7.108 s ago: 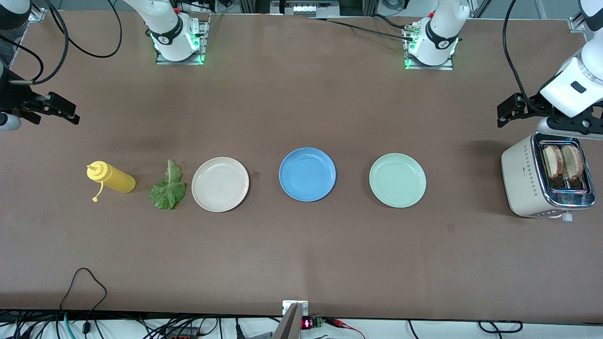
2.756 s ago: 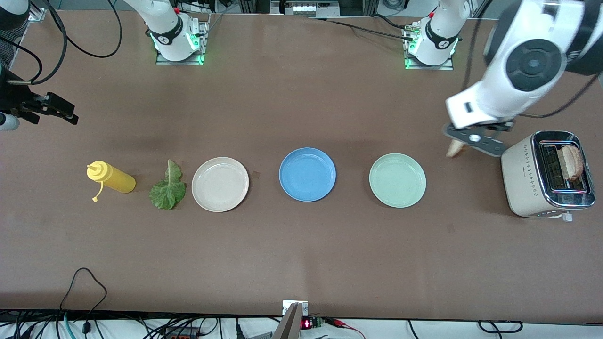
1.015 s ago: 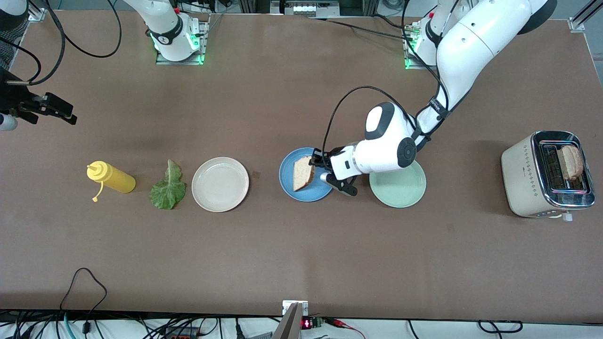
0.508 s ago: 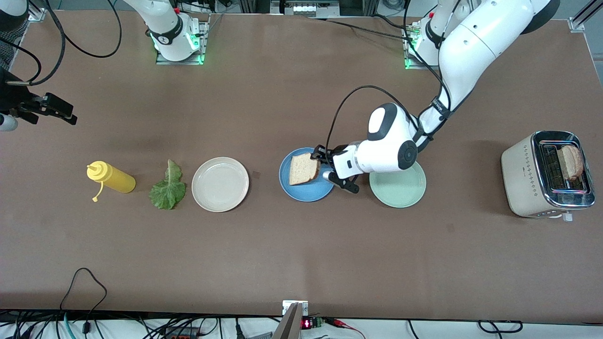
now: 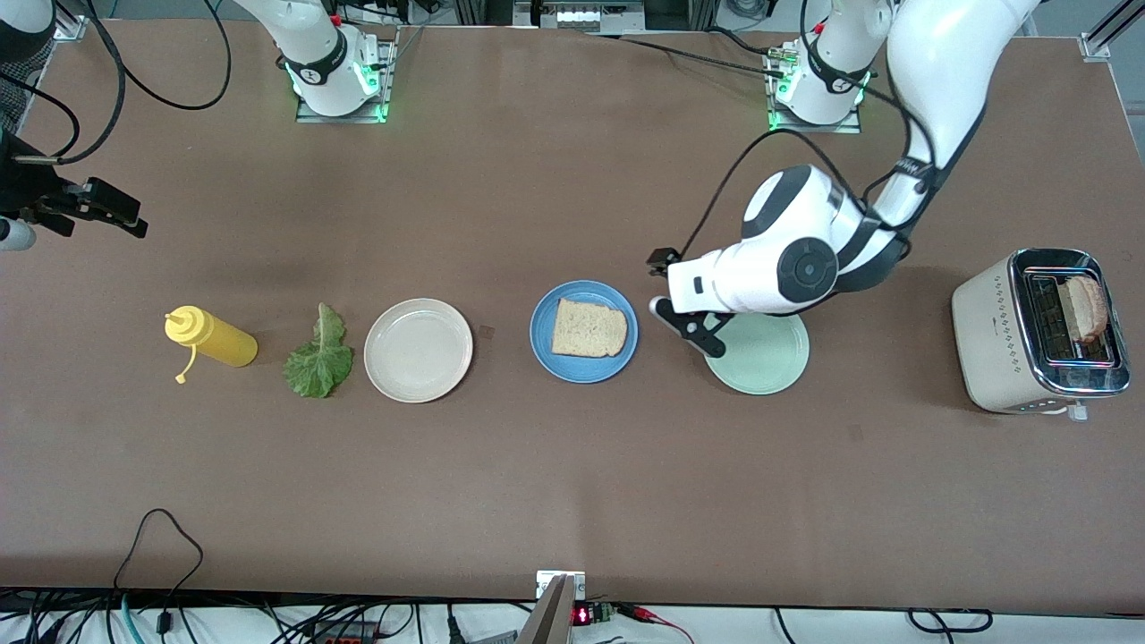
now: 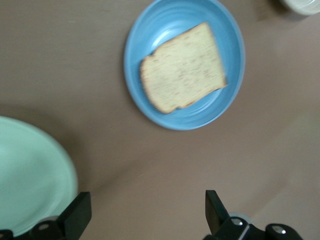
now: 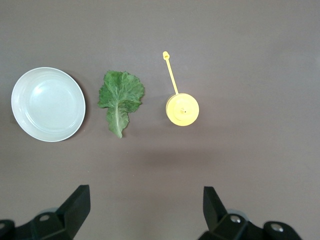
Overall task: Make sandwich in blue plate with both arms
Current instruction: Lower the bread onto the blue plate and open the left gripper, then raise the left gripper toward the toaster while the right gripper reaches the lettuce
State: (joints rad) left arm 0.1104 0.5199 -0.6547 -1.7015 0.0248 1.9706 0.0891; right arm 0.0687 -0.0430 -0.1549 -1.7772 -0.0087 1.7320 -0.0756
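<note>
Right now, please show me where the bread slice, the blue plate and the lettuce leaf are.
bread slice point(image 5: 588, 328), front view, middle of its top face
blue plate point(image 5: 542, 345), front view, bare rim beside the bread
lettuce leaf point(image 7: 119, 98), right wrist view, middle of the leaf

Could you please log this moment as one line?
bread slice flat on blue plate | left gripper open, released | right gripper open, waiting
</note>
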